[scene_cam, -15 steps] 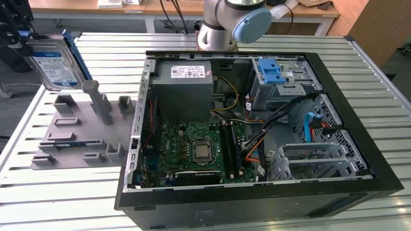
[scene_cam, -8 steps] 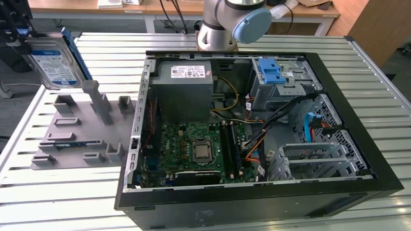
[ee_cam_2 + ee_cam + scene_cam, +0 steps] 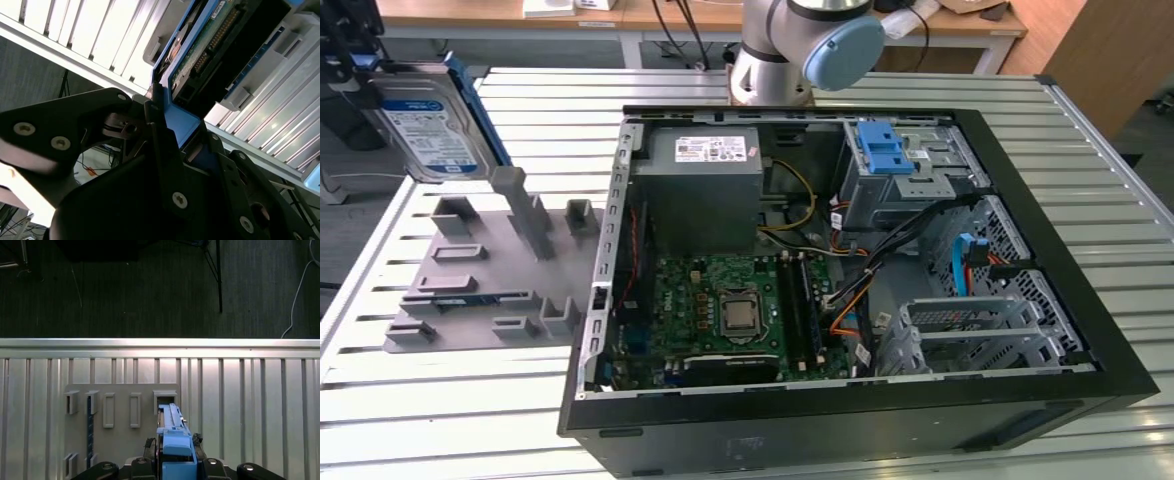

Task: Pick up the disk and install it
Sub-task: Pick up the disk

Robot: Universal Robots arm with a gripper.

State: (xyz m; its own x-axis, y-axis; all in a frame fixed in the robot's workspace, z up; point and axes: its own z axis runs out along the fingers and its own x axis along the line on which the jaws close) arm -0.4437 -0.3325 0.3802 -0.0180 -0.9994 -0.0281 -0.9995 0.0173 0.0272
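Here, the disk (image 3: 434,125) hangs in the air, upright on its edge, with its label facing the exterior view. It is above the table's (image 3: 454,420) far corner at the exterior view's left. It is clear of the gray rack (image 3: 480,270), which lies on the table just below it, beside the open case (image 3: 854,412).

The gripper (image 3: 167,117) is clenched on the disk. In the second wrist view its black fingers (image 3: 162,155) pinch the blue carrier (image 3: 177,124) at one end, and the drive's bare circuit board is turned toward the camera.

By its look, the disk is a stiff, dense metal slab, fairly heavy for its size and sensitive to knocks. The plastic carrier seems the sensible place to hold it, which keeps pressure off the board and connector. Held by one end, it could pivot if the grip loosens.

Inside the case, a blue bay (image 3: 887,150) sits toward the far corner, near the power supply (image 3: 707,170).
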